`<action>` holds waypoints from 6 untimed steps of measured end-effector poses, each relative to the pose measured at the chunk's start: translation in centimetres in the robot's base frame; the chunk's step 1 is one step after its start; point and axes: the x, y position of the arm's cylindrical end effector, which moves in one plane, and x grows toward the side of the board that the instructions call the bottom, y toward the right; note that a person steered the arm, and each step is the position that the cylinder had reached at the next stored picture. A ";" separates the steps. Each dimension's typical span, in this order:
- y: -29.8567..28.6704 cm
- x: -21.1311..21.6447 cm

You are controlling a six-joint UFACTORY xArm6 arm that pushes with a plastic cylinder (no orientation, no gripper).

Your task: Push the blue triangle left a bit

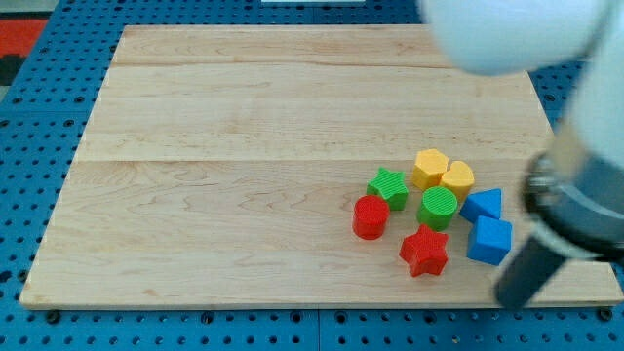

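Observation:
The blue triangle [484,205] lies on the wooden board [244,146] at the view's lower right, touching the green cylinder [438,208] on its left and just above the blue cube [489,241]. My tip [509,297] is at the end of the dark rod, below and right of the blue cube, near the board's bottom edge. It is apart from the blue triangle.
A yellow hexagon [429,168] and a yellow heart [456,177] sit above the triangle. A green star [388,187], a red cylinder [370,216] and a red star [424,252] lie to the left. The blurred white arm [517,34] covers the top right.

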 end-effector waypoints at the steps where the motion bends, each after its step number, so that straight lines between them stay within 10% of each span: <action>1: 2.0 -1.3; 6: 0.0 -9.2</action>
